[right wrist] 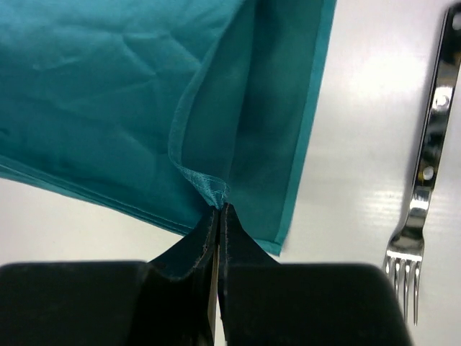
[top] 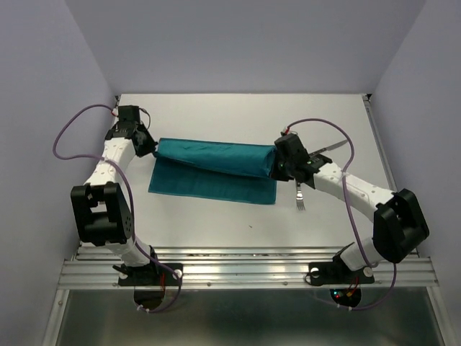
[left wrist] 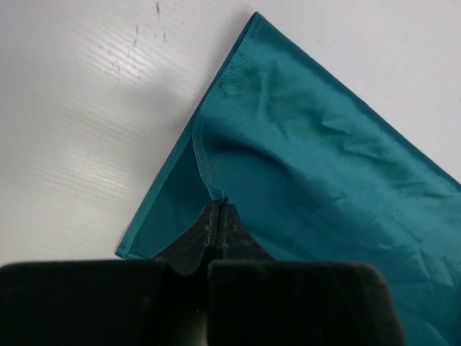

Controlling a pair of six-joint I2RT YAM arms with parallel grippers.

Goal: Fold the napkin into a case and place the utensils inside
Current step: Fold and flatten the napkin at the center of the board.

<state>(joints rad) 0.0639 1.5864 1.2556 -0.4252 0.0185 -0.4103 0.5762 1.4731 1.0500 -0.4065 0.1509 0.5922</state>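
Note:
The teal napkin (top: pixel 212 169) lies partly folded across the table's middle, its far layer lifted over the near layer. My left gripper (top: pixel 149 146) is shut on the napkin's left hem (left wrist: pixel 216 189). My right gripper (top: pixel 278 167) is shut on the right hem (right wrist: pixel 215 193). The silver fork (top: pixel 300 196) lies just right of the napkin, tines toward the near edge; it also shows in the right wrist view (right wrist: pixel 425 173). The knife (top: pixel 325 149) lies behind my right wrist, its silver blade and part of its handle showing.
White table (top: pixel 216 223) with a raised rail along its near edge (top: pixel 245 263). Grey walls close in the left, right and far sides.

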